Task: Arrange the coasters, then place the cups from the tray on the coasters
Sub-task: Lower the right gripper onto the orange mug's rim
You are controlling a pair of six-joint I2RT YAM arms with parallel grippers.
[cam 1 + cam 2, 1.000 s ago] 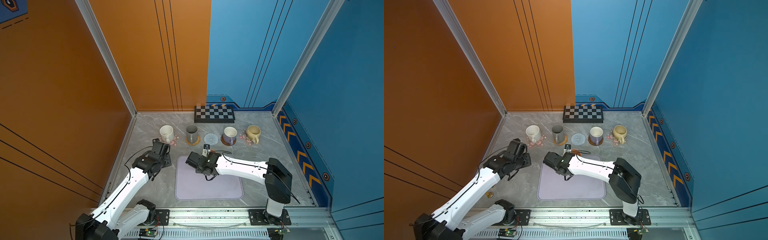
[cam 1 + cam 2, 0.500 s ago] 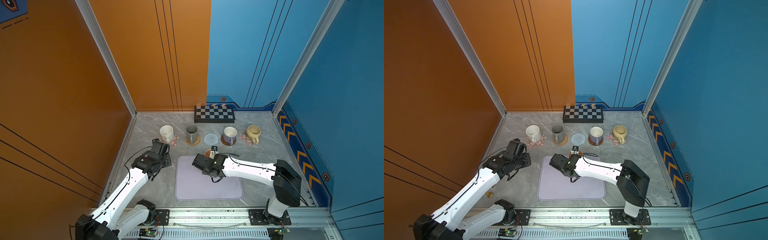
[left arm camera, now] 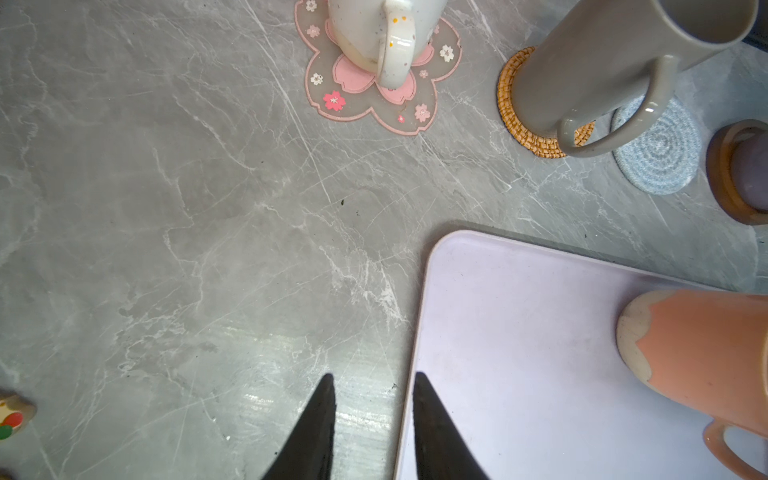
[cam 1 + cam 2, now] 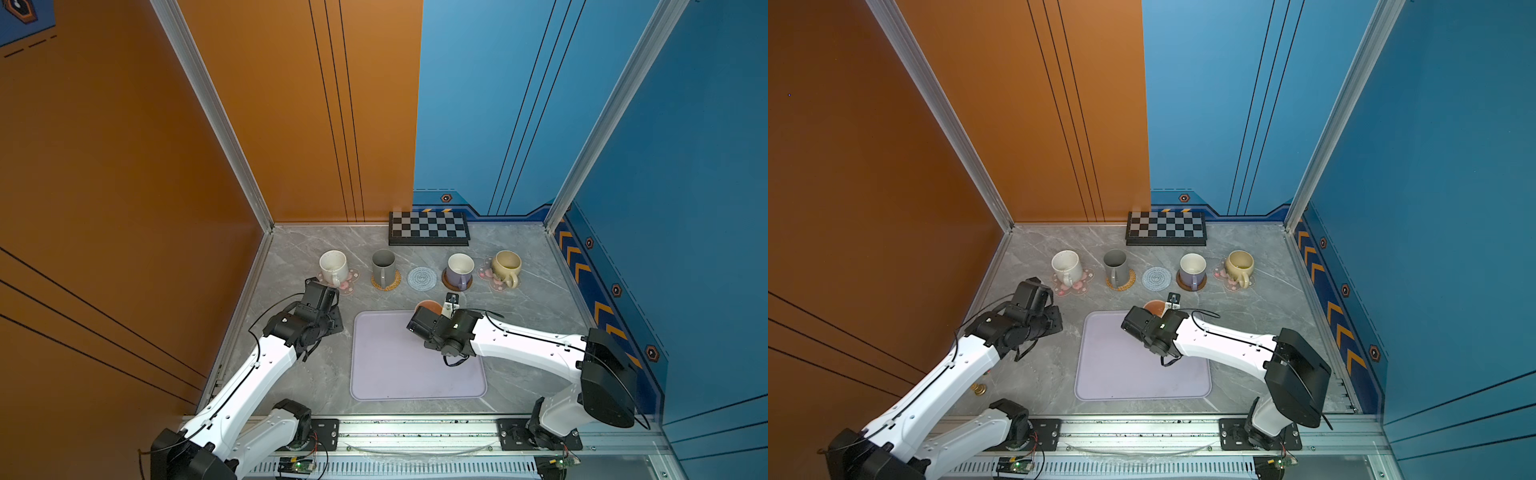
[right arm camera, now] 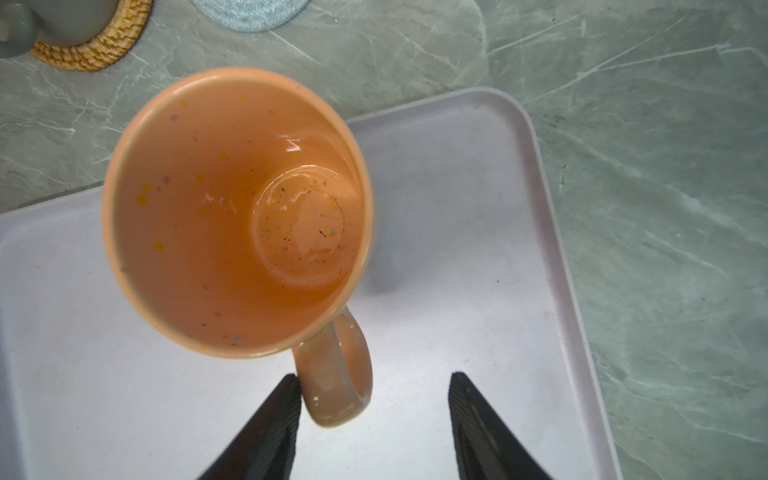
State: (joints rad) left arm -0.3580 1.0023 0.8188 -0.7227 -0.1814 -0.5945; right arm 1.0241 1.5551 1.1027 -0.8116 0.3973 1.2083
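Right claw (image 5: 374, 376) has swung over toward the far corner of the tray (image 5: 478, 232) and sits released, jaws wide. The orange mug (image 5: 237, 208) stands on the tray just ahead of it, handle between the jaws, against one. Left claw (image 3: 374, 374), slightly parted and empty, hovers over the worktop (image 3: 166, 208) beside the tray's edge.

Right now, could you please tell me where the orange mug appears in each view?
In a top view: orange mug at the tray's far edge.
In a top view: the mug, nearer than the spiral coaster.
Left wrist: mug partly cropped, over the tray.
Right wrist: mug left of centre, handle between the fingers.
Shared landmark: the spiral coaster.
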